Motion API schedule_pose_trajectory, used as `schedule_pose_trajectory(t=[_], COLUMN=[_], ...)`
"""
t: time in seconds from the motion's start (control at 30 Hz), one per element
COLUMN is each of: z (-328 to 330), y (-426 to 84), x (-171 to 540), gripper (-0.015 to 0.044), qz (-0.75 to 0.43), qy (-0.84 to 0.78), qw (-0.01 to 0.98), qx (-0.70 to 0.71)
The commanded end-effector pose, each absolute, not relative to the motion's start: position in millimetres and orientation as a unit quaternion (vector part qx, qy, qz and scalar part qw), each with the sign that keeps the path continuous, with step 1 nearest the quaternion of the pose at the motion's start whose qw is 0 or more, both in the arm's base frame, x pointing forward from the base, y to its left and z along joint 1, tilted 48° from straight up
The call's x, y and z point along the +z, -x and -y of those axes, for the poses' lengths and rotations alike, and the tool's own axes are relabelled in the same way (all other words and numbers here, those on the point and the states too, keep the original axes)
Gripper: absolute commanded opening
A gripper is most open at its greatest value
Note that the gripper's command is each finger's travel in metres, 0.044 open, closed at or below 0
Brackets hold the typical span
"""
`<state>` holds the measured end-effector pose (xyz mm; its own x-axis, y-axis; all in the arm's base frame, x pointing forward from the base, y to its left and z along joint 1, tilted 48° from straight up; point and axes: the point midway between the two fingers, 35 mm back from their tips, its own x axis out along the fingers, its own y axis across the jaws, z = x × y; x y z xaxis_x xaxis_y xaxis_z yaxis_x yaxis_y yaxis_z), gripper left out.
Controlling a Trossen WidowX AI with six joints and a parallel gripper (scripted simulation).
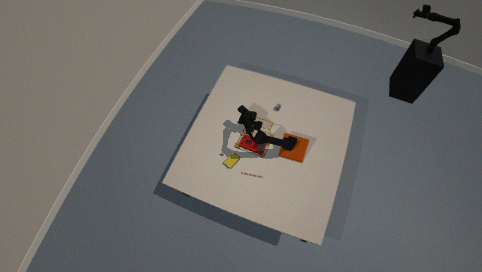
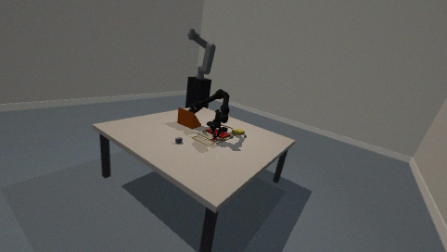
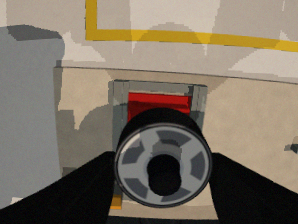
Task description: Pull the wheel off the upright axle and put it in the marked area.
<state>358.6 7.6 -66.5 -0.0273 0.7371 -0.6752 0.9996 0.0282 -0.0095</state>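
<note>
Between half-open fingers — wheel.

The wheel is grey with a black rim and a black hole; the block under it is red; the marked area has a yellow line; the table is white; the ramp is orange; the gripper is black.

Bystanders on the white table top
Flat yellow block, small grey cylinder, and orange wedge-shaped block lie well apart.
</note>
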Motion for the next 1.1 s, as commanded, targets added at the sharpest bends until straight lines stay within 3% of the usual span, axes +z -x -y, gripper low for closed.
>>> schedule_pose_trajectory(t=[0.0, 1.07], z=[3.1, 11.1], y=[-358.5, -358.4], x=[-59.9, -52.9], gripper=[0.0000, 0.0000], qz=[-0.663, -0.661], qy=[-0.655, -0.657], qw=[0.254, 0.253], qx=[-0.259, -0.259])
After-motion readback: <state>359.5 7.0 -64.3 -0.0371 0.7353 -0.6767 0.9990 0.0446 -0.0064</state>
